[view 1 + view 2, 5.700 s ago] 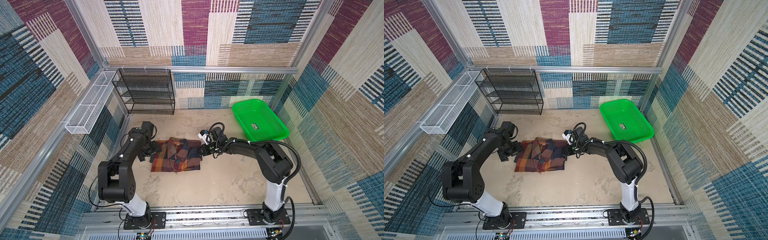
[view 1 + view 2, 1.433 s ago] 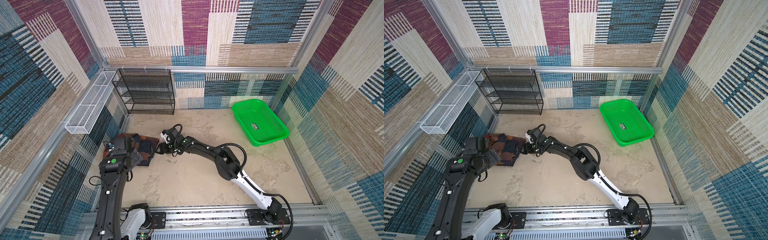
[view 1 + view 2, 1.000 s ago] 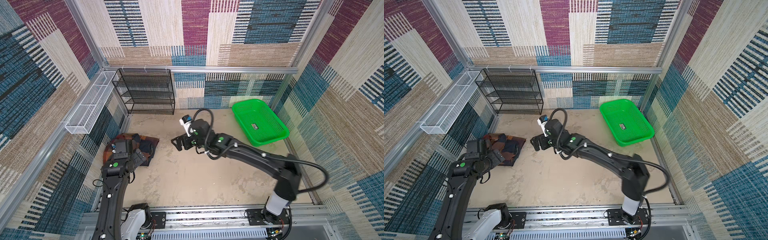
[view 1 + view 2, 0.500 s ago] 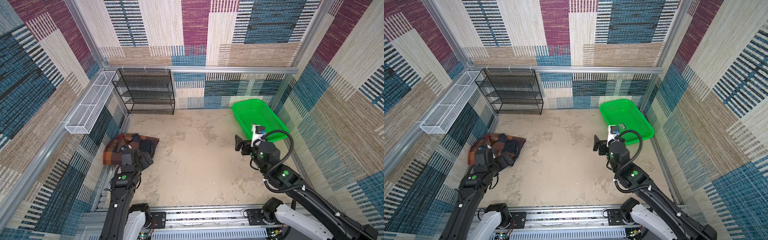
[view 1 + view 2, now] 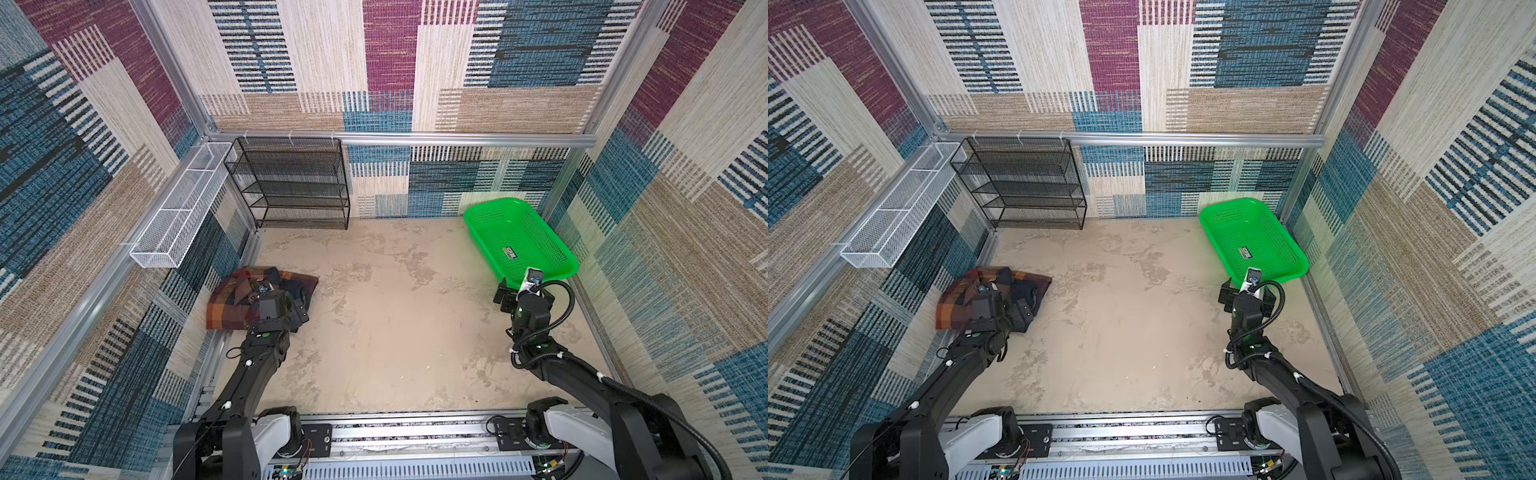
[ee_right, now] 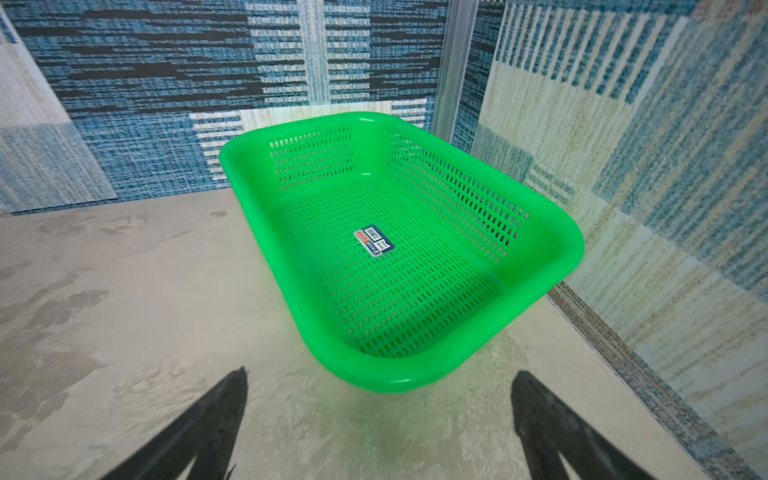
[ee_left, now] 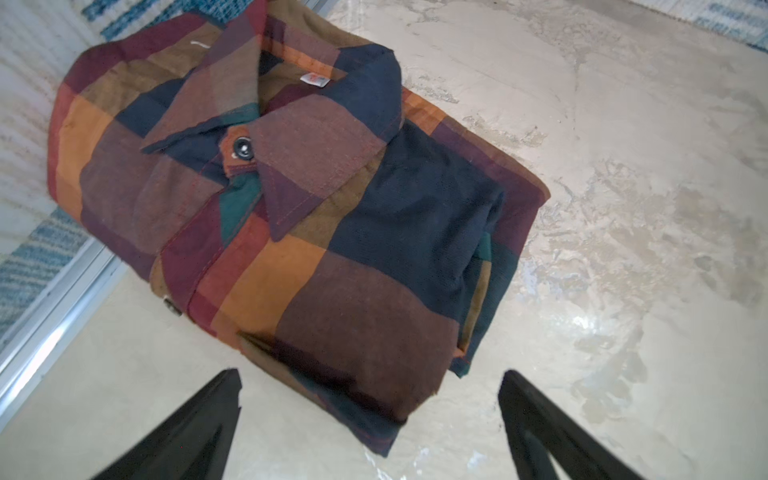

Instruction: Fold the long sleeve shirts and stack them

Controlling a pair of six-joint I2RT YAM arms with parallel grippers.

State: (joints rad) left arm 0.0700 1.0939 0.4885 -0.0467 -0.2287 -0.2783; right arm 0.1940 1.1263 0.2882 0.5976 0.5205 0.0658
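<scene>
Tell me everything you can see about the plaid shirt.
The shirt is folded into a compact rectangle, collar on top and buttoned, in big soft-looking checks of navy, maroon, orange and dark green. It lies flat on the beige table, at the left wall. The left gripper hovers by it, jaws open, apparently not touching.

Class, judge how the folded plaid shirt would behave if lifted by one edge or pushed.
The plaid shirt is soft cloth in loose layers, so lifted by one edge it would probably sag and unfold. Being thin fabric, it is likely light. Pushed across the smooth tabletop, it may bunch up rather than slide whole.
</scene>
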